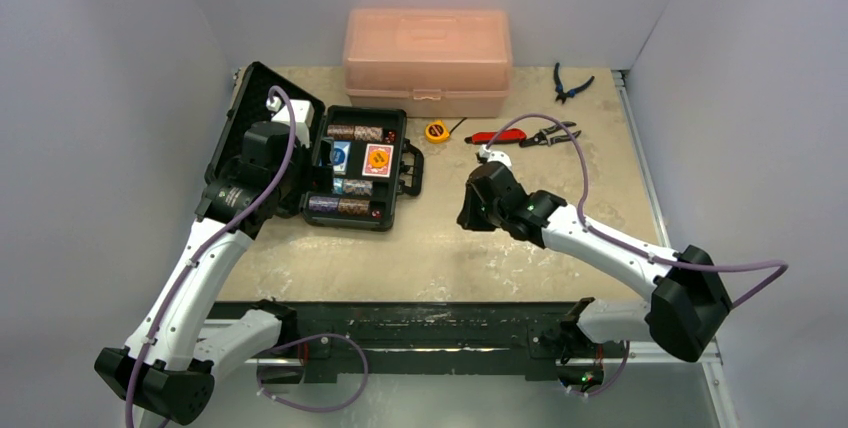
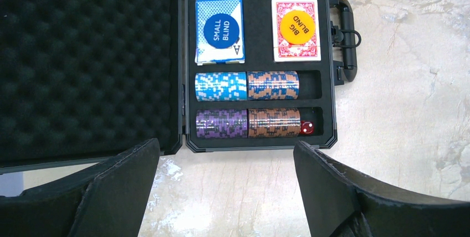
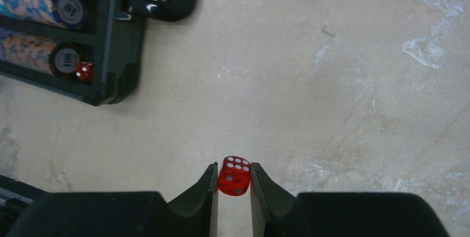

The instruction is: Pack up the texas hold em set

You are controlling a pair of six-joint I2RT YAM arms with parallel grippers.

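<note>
The small black briefcase (image 1: 362, 170) lies open left of centre, its foam-lined lid (image 2: 88, 60) flat to the left. Its tray holds chip stacks (image 2: 246, 86), a blue deck under a blue disc (image 2: 220, 30), a red deck under a yellow disc (image 2: 296, 26) and red dice (image 2: 307, 128). My left gripper (image 2: 226, 154) hangs open above the table just in front of the tray, with nothing between its fingers. To the right of the case, my right gripper (image 3: 233, 165) is shut on another red die (image 3: 234, 179), held above bare table. The case handle (image 3: 172, 4) faces it.
A translucent pink plastic box (image 1: 428, 58) stands at the back. A yellow tape measure (image 1: 436, 131), a red-handled tool (image 1: 497, 136) and pliers (image 1: 552, 134) lie behind my right gripper. Blue-handled pliers (image 1: 570, 83) lie at the back right. White walls close in both sides.
</note>
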